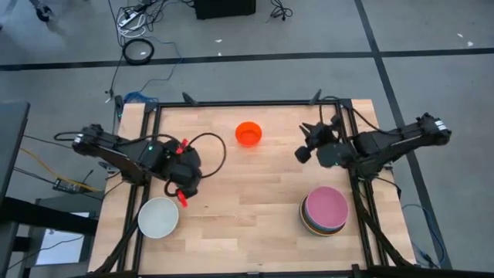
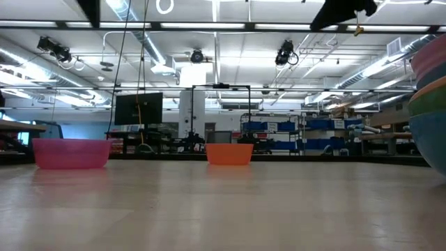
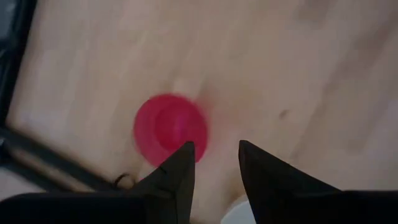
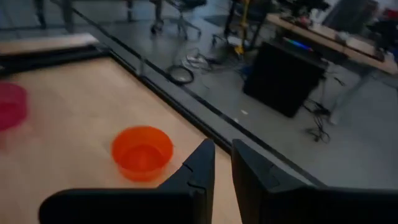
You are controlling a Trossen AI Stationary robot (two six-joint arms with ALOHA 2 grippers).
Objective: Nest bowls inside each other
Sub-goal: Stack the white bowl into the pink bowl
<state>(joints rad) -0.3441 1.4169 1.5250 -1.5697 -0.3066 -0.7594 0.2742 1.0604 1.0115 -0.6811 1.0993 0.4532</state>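
An orange-red bowl [image 1: 248,133] [image 4: 142,152] stands upright on the table's far middle. A magenta-red bowl [image 3: 170,127] [image 2: 70,153] sits on the table below my left gripper [image 3: 216,163], which points down, open and empty. In the high view my left gripper [image 1: 184,179] covers that bowl. A white bowl [image 1: 158,217] rests near the left front. At the right front, several nested bowls form a stack [image 1: 325,210] with a pink one on top. My right gripper [image 1: 301,154] [image 4: 222,155] hovers right of the orange-red bowl with a narrow gap and nothing between its fingers.
A dark frame rail [image 1: 247,103] runs along the table's far edge, with posts at both sides. Bare wood lies in the middle of the table [image 1: 247,201] between the white bowl and the stack. Cables [image 1: 139,50] lie on the floor beyond.
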